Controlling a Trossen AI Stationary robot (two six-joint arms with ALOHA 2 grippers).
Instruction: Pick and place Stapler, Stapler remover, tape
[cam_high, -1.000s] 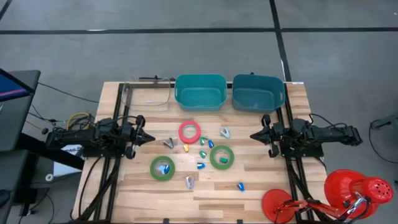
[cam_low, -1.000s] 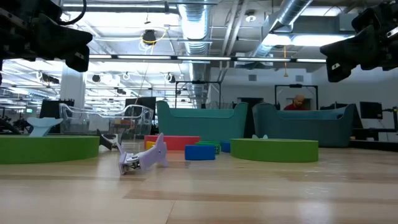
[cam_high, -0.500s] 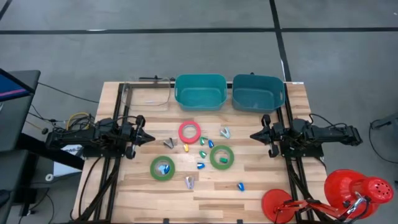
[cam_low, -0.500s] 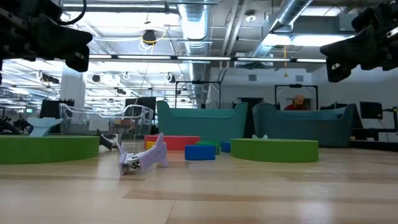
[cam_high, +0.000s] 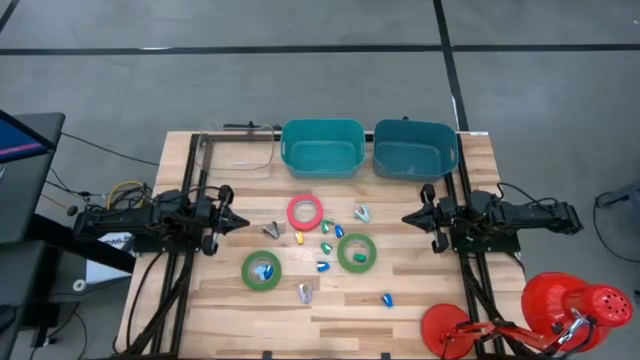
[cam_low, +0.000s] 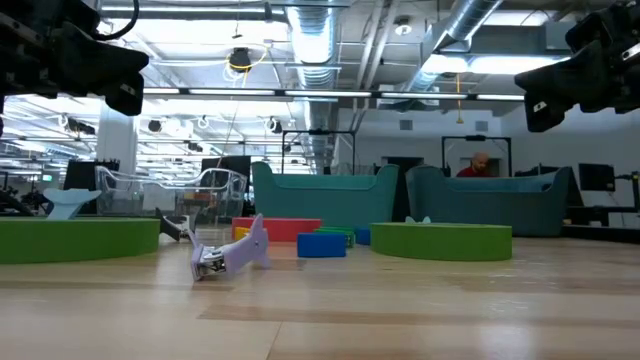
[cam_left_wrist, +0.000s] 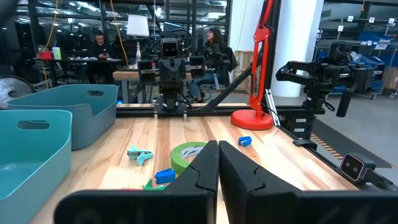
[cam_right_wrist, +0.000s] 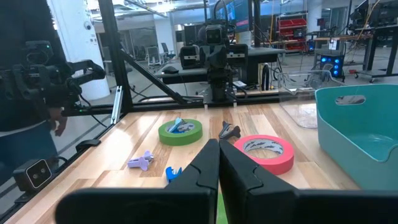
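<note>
The pink-red tape roll (cam_high: 305, 212) lies flat just in front of the left teal bin (cam_high: 322, 147), so the nearer left gripper (cam_high: 238, 222), its fingers pressed together, should first spread them, then pinch one wall.

Light wood-plank table (cam_high: 420, 305). Two teal bins (cam_high: 321, 147) (cam_high: 415, 149) side by side at far edge. Pink-red tape roll (cam_high: 305, 212) near centre; green tape roll (cam_high: 261, 270) toward left-front, small blue piece inside it; second green tape roll (cam_high: 357, 252) right of centre. Small coloured pieces scattered between rolls (cam_high: 325, 246); grey staple remover (cam_high: 272, 231) left of pink roll; lilac one (cam_high: 304, 292) near front.
</note>
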